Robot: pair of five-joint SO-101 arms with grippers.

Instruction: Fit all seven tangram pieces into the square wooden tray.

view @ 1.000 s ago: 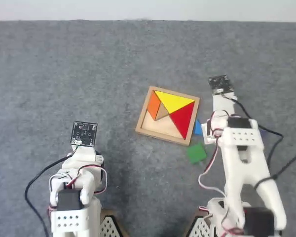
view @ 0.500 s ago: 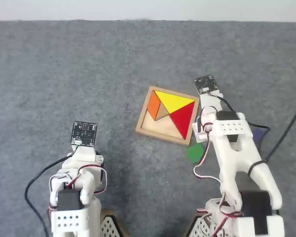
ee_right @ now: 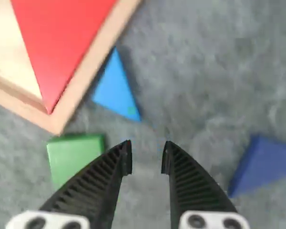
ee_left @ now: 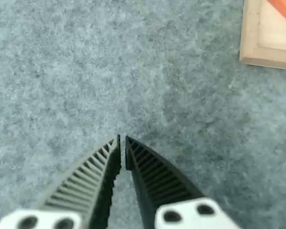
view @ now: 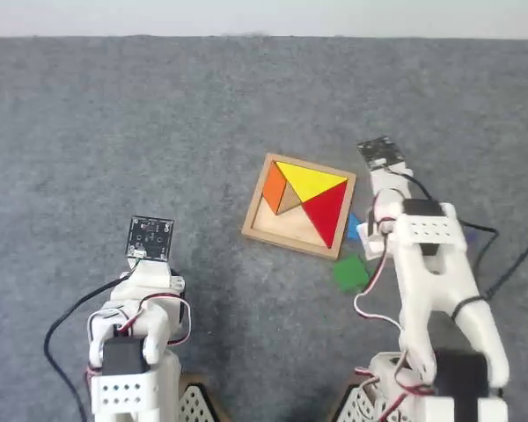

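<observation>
Your right claw (ee_right: 147,158) hangs parted by a narrow gap, holding nothing, above the worktop (ee_right: 214,57) among three loose pieces. The light blue triangle (ee_right: 115,89) lies just beyond its tips, between them and the square wooden tray (ee_right: 93,67). The green square (ee_right: 74,153) sits close by one finger's flank, and the dark blue piece (ee_right: 264,162) lies apart on the other side. The tray already holds the red triangle (ee_right: 57,33), a yellow triangle (view: 310,181), an orange piece (view: 274,186) and a small brown triangle (view: 289,203). Your left claw (ee_left: 122,145) is clenched on nothing, well short of the tray.

Watch that gap — I judge it too narrow to straddle a flat piece, so coming down like this would likely skid one rather than grip it. The light blue triangle lies just beside the rim, so a finger set down there may catch the wood and shove the tray, unsettling the seated pieces. The near finger could also nudge the green square.
</observation>
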